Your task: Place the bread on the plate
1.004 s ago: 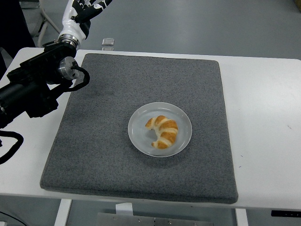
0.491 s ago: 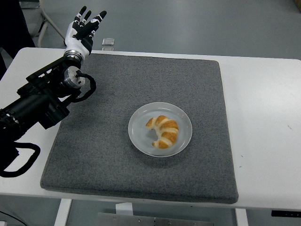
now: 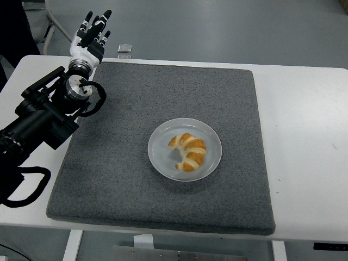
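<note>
A golden croissant (image 3: 188,151) lies on the white round plate (image 3: 210,134) in the middle of the grey mat (image 3: 163,98). My left hand (image 3: 92,31) is held up at the far left corner of the mat, well away from the plate. Its fingers (image 3: 98,22) are spread straight and hold nothing. The black left forearm runs from the hand down to the picture's left edge. The right arm does not show.
The grey mat covers most of the white table (image 3: 304,136). A small clear object (image 3: 125,49) sits at the table's far edge, just right of my left hand. A black cable loop (image 3: 24,185) hangs near the left edge.
The left arm has drawn back and the hand has come down into the picture, then shifted slightly left. Croissant and plate have not moved.
</note>
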`<state>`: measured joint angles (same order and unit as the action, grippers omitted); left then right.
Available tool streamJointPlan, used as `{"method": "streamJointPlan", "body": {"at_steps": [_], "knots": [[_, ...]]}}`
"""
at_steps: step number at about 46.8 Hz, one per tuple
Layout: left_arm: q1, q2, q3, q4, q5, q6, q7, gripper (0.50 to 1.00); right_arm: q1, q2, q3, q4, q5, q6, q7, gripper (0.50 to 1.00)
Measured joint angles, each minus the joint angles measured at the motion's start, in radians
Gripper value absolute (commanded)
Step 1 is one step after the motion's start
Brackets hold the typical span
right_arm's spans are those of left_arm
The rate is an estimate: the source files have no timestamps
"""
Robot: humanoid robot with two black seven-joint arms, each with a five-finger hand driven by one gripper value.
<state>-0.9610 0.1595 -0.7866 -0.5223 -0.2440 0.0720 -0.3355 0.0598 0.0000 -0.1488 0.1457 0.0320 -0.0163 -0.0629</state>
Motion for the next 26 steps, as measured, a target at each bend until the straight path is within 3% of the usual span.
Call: {"method": "streamJointPlan", "body": {"at_steps": [17,26], "knots": [[0.005,0.039,-0.078,-0.001,-0.001,-0.015,0.036,0.992,0.0,0.0,0.001,0.0,0.002,0.001,0.0,0.932],[0.019,0.054,-0.076,0.001,0.001,-0.086,0.036,0.992,0.0,0.0,0.002,0.0,0.002,0.001,0.0,0.932]]}}
